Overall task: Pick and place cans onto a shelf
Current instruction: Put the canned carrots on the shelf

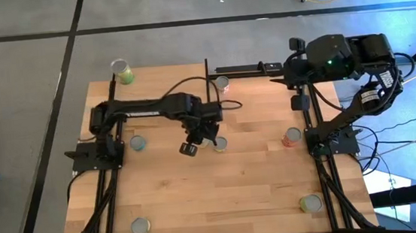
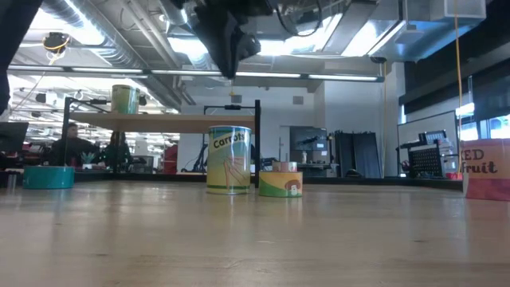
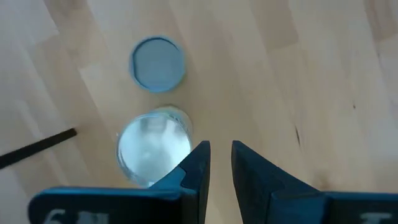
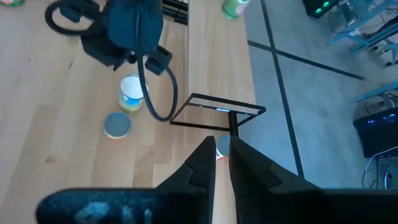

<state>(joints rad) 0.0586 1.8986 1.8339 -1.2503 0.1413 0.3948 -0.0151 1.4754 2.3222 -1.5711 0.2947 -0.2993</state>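
Note:
A tall yellow can labelled Carrots (image 2: 229,159) stands on the table's middle, with a short can (image 2: 280,183) just to its right. My left gripper (image 3: 221,152) is open and empty, raised above the tall can (image 3: 152,149), fingertips pointing down just beside its silvery top; the short can's top (image 3: 157,63) shows beyond. The shelf (image 2: 159,122) stands at the far edge on black posts and bears a green can (image 2: 123,100). My right gripper (image 4: 222,149) is partly open and empty, raised over the table's far right corner.
Other cans stand about the table: a teal one (image 1: 138,143) at the left, a red one (image 1: 293,136) at the right, one (image 1: 222,83) by the shelf's black upright frame (image 4: 214,109), two (image 1: 141,226) (image 1: 311,202) near the front edge.

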